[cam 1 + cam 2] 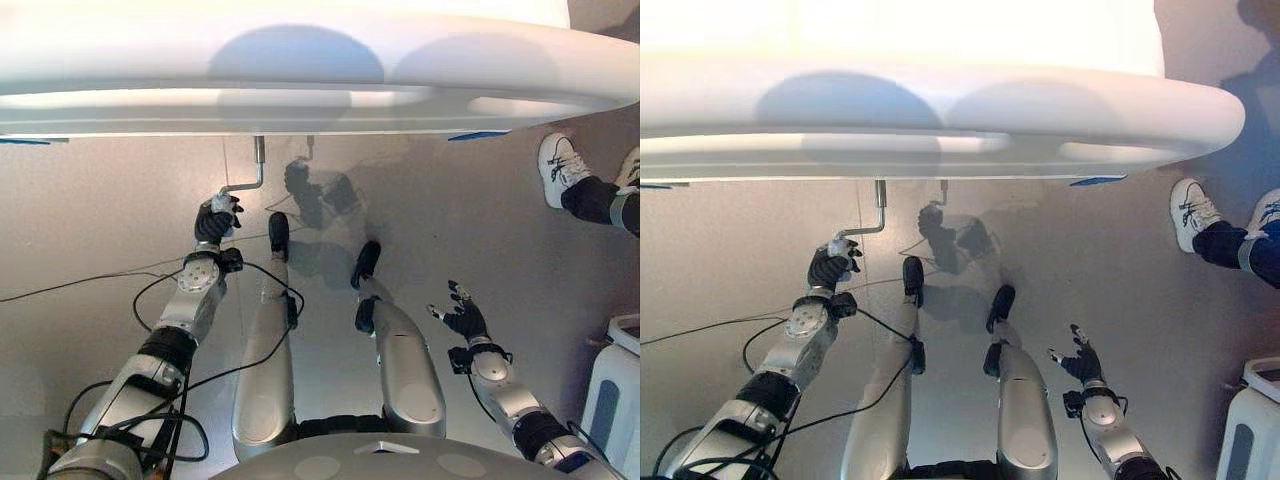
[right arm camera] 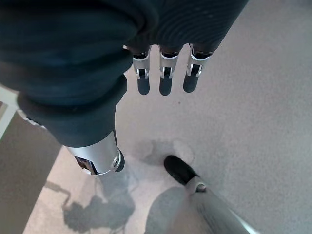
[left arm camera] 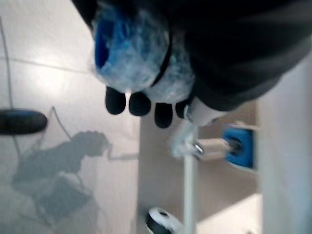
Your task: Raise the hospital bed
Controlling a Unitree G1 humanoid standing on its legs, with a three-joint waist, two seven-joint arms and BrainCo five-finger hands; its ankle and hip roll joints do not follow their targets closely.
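The hospital bed [image 1: 300,75] spans the far side of the head views as a broad white board-like edge, seen from above; below its underside a metal crank handle [image 1: 252,172] hangs down and bends sideways toward the robot's left; the left hand [image 1: 216,220] is at the end of that bend, fingers curled round the grip, which is wrapped in something pale. The left wrist view gives what the head views cannot — the grip [image 3: 139,48] seen close, a blue core under crinkled clear wrap, with dark fingertips [image 3: 139,103] folded over it; past them a chromed shaft [image 3: 209,148] runs into a blue fitting [image 3: 240,146] on the pale bed frame, and a small black-and-white caster [image 3: 163,222] sits on the floor near it.

The right hand [image 1: 462,315] hangs apart, low on the robot's right over bare grey floor [image 1: 450,220]; its fingers are spread and hold nothing; the right wrist view confirms it — straight fingers [image 2: 165,80] pointing at plain floor.

Around the work: a person's white trainers [image 1: 562,168] and dark trouser cuffs stand at the right beside the bed's corner; a white bin-like container [image 1: 615,385] sits at the near right edge; a blue tab [image 1: 478,134] shows under the bed's edge.
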